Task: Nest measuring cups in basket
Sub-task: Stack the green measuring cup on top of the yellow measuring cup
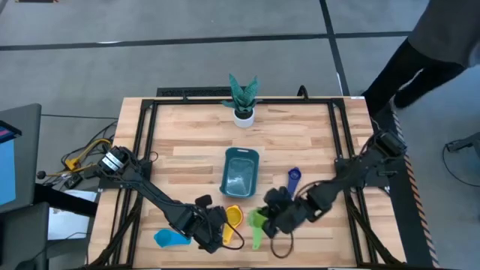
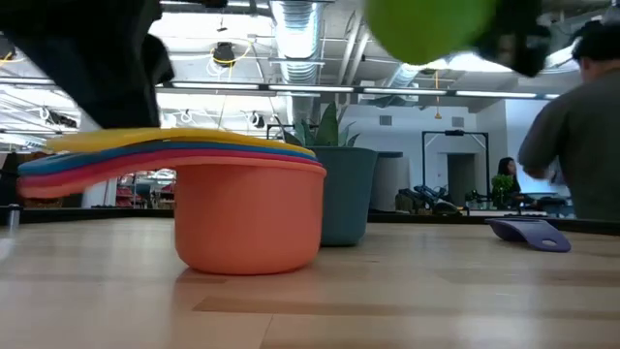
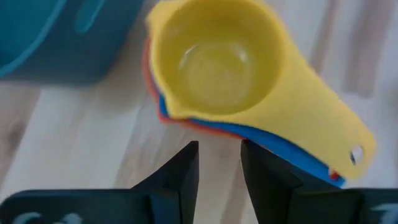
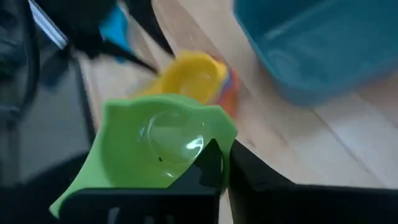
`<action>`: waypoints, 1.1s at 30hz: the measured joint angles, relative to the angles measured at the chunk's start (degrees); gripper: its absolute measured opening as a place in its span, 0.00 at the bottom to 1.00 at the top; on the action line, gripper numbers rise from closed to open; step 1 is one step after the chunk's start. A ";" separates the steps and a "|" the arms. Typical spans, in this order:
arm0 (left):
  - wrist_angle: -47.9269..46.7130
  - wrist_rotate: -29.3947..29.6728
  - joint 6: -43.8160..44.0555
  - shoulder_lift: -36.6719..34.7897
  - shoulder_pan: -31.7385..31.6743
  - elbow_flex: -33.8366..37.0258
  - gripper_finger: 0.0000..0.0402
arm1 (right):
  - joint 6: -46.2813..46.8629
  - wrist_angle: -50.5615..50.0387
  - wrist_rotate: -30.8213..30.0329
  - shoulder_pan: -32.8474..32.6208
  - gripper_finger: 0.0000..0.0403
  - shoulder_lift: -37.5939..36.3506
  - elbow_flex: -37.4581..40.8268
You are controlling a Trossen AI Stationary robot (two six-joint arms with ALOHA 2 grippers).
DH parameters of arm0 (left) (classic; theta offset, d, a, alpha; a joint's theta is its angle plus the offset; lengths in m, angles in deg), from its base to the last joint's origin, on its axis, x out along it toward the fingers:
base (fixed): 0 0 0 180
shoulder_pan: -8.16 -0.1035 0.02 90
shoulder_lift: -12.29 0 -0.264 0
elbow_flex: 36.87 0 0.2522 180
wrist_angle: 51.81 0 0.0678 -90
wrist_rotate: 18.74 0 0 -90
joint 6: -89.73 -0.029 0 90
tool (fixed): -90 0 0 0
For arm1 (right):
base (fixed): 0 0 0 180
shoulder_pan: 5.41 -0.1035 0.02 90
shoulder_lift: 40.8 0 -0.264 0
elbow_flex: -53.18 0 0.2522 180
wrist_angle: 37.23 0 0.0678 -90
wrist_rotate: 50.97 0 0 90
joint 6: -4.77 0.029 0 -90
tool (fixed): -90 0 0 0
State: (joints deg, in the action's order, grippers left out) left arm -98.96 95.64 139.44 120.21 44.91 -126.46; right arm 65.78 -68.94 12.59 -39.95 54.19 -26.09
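Note:
A nested stack of cups, yellow on top [image 3: 217, 68] over blue, red and orange ones, stands on the table on the orange cup's base [image 2: 247, 228], near the dark teal basket [image 1: 240, 171]. My left gripper [image 3: 219, 168] is open just short of the stack, its fingers a little apart and touching nothing; it also shows in the high view [image 1: 223, 227]. My right gripper [image 1: 268, 219] is shut on the green cup [image 4: 158, 143] and holds it above the table. A light blue cup [image 1: 171, 238] and a dark blue cup [image 1: 293, 178] lie loose on the table. My right gripper pinches the green cup's wall at its rim [image 4: 214, 134], one finger [image 4: 208, 168] inside the bowl and one outside. The cup is lifted clear of the table [image 2: 426, 24], its opening up. Its handle [image 1: 256, 240] points toward the table's near edge.
A small white pot with a green plant [image 1: 244, 101] stands at the far middle of the table. A person [image 2: 581, 116] stands beyond the table's right side. Bare wood lies between the basket and the plant and at the table's far left.

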 joint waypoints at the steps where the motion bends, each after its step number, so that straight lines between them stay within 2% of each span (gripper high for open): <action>1: 1.28 0.02 -1.00 0.00 0.00 0.00 0.27 | 0.04 1.01 1.15 1.01 0.09 0.01 -0.03; 5: 6.05 0.58 -5.11 0.00 0.00 0.00 0.27 | 0.39 4.64 4.11 4.29 0.12 -0.01 -0.25; 11: 9.46 4.80 -9.71 0.00 -0.04 0.00 0.27 | -0.03 7.55 5.82 5.50 0.05 -0.01 -0.25; 16: 9.48 4.29 -10.44 0.00 -0.20 -0.02 0.27 | -0.94 7.31 5.87 5.75 0.05 -0.01 -0.25; 20: 6.40 1.35 -7.98 0.00 0.15 -0.02 0.27 | -2.94 8.35 5.88 6.83 0.07 1.86 -0.70; 23: 2.41 0.28 -5.09 0.00 0.49 -0.02 0.27 | -6.20 7.02 7.53 7.50 0.06 5.27 -2.39; 28: -3.28 0.40 -0.10 -1.17 1.60 -0.02 0.27 | -10.36 4.65 9.73 8.21 0.03 11.06 -8.65; 33: -7.44 3.38 2.88 -3.88 3.46 -0.02 0.27 | -11.42 3.77 11.78 8.46 0.07 14.54 -13.22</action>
State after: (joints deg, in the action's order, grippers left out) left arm -106.40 99.02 142.32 116.32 48.37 -126.49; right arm 54.36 -65.17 24.37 -31.49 68.73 -39.30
